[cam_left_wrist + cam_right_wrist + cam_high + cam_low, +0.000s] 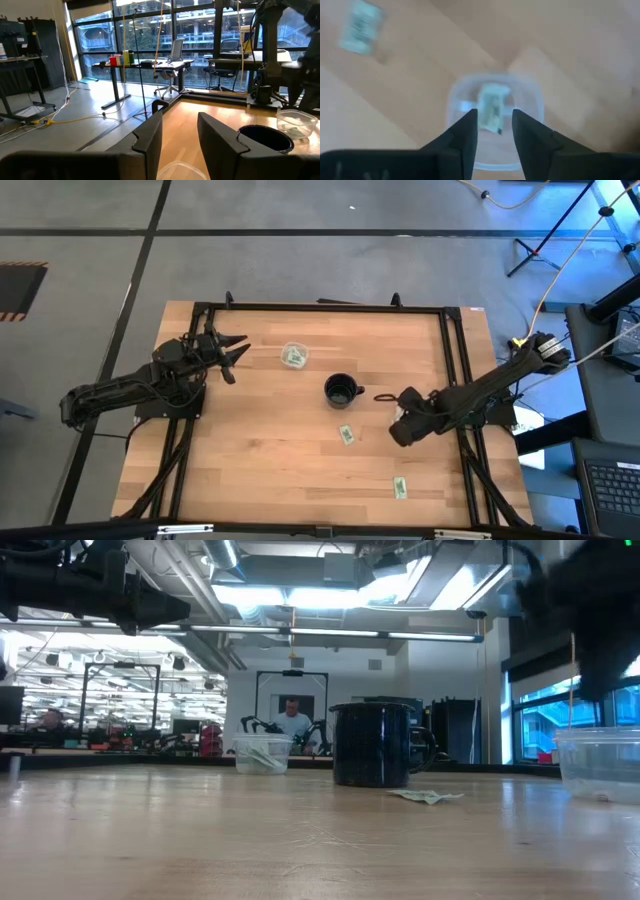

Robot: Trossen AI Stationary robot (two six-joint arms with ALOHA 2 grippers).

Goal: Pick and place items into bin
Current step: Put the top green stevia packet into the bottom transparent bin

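My right gripper (401, 429) (494, 113) hangs open, pointing down over a small clear bin (530, 100). One pale green packet (491, 109) lies flat on that bin's floor; the fingers stand above it and touch nothing. Two more packets (347, 434) (400, 488) lie flat on the table toward the near edge. A second clear bin (293, 356) at the far middle holds a packet. My left gripper (238, 352) (180, 117) waits open and level at the far left, holding nothing.
A black mug (343, 390) (375, 745) stands upright mid-table between the two bins. In the low view a packet (428, 796) lies just in front of the mug, and the right-hand bin (600, 765) shows at the side. A black frame (455, 360) edges the tabletop.
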